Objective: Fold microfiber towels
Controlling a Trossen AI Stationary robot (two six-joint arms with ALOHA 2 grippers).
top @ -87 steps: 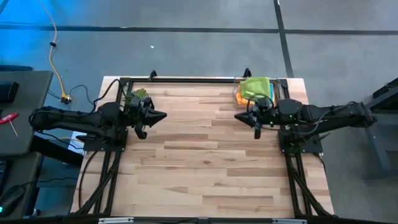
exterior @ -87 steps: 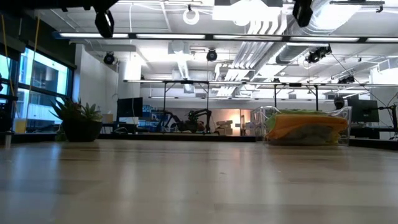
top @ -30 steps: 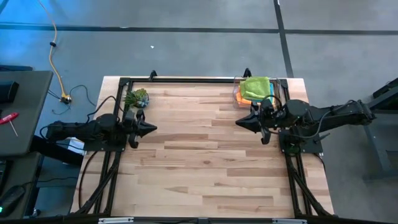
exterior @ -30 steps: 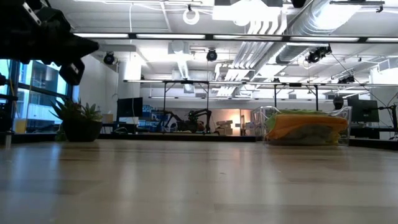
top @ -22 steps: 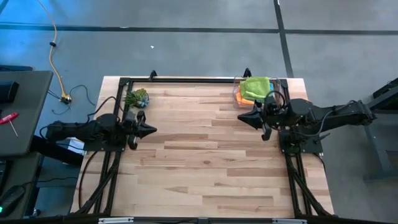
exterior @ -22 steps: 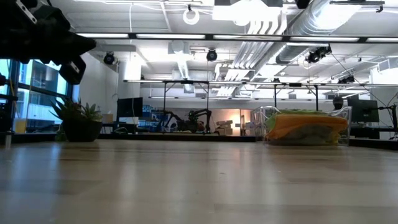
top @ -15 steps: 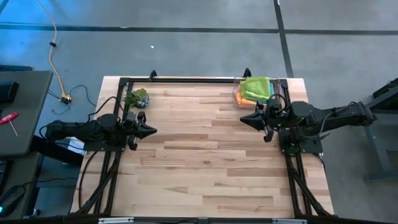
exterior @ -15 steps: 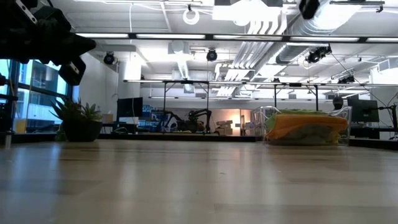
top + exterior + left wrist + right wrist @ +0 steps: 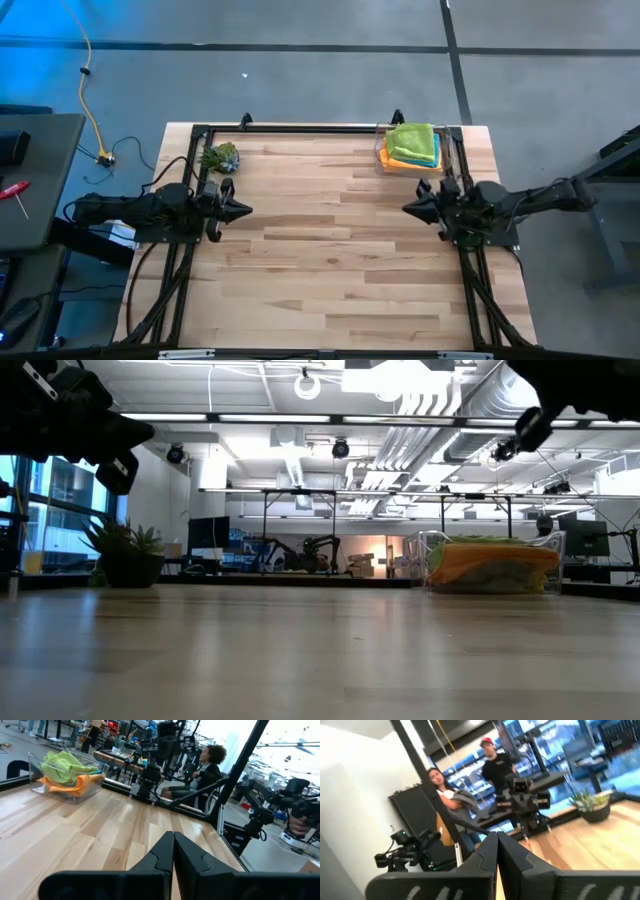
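Note:
The microfiber towels (image 9: 412, 145) lie stacked in a clear bin (image 9: 490, 565) at the table's far right, lime green on top, with orange and teal edges below it. The left wrist view shows the same stack of towels (image 9: 67, 770). My left gripper (image 9: 246, 209) is shut and hangs above the table near its left edge, pointing level toward the right. My right gripper (image 9: 405, 208) is shut and hangs near the right edge, just nearer than the bin and pointing left. Nothing is between either pair of fingers.
A small spiky green plant (image 9: 221, 156) stands at the far left, beside my left arm. A black frame rail (image 9: 300, 127) runs along the table's far edge. Bare wood (image 9: 320, 250) lies between the two arms. People (image 9: 495, 765) are in the room beyond the table.
My right gripper has sunk and drawn back toward the table's right edge, staying shut and pointing left. The towels in the bin have not moved.

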